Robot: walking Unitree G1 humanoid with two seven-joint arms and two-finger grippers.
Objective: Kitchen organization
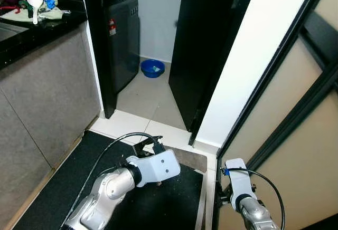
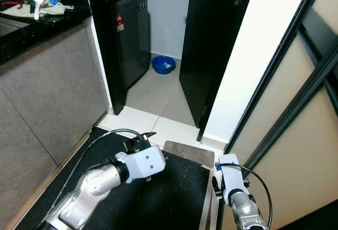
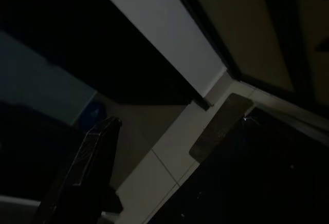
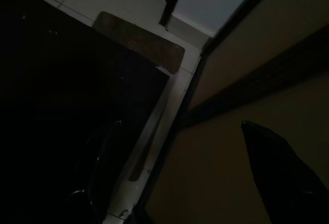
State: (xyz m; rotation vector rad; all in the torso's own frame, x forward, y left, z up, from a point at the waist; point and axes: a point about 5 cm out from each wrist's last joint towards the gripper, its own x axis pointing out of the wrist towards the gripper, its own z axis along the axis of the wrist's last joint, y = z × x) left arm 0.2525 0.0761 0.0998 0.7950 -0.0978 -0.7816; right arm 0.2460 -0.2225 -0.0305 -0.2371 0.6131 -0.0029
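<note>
Robot stands on a dark floor mat (image 1: pixel 158 203), both arms lowered, idle. Left gripper (image 1: pixel 149 146) and right gripper: finger spread unclear. Cluttered desk (image 1: pixel 37 32) lies well apart.

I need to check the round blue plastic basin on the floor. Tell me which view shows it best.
The left eye view: the round blue plastic basin sits unobstructed on the pale floor tiles beside the dark washing machine. The right eye view shows it equally whole. The left wrist view gives a dim bluish patch; the right wrist view faces elsewhere.
</note>
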